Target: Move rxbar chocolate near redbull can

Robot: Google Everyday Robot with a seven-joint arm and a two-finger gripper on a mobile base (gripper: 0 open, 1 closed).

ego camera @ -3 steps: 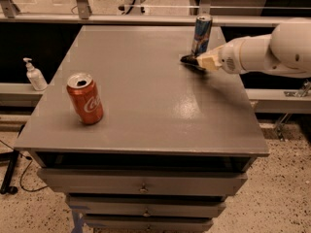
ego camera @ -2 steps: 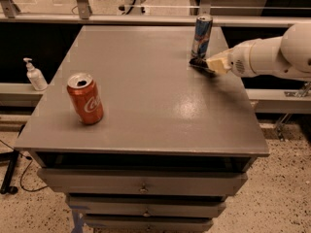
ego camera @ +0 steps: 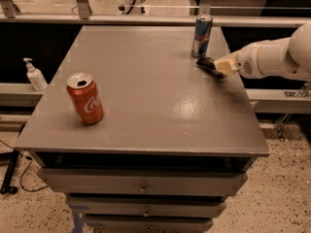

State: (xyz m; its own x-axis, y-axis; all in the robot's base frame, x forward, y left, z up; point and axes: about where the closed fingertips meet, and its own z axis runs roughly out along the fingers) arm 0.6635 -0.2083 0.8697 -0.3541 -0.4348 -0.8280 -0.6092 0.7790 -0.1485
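Observation:
The redbull can [ego camera: 201,36], slim, blue and silver, stands upright near the far right edge of the grey table [ego camera: 146,81]. The rxbar chocolate [ego camera: 206,64], a flat black bar, lies low over the table just in front of and slightly right of the can. My gripper [ego camera: 217,67] reaches in from the right on a white arm and is opening at the bar's right end. The bar sits a short gap from the can's base.
An orange-red Coca-Cola can [ego camera: 85,98] stands upright at the table's front left. A white pump bottle [ego camera: 34,74] sits on a ledge left of the table. Drawers are below the tabletop. The table's right edge is close under my arm.
My gripper has moved right and slightly toward the near side with the rxbar chocolate in it. The bar is now in front of the redbull can's base. Both cans have stayed put.

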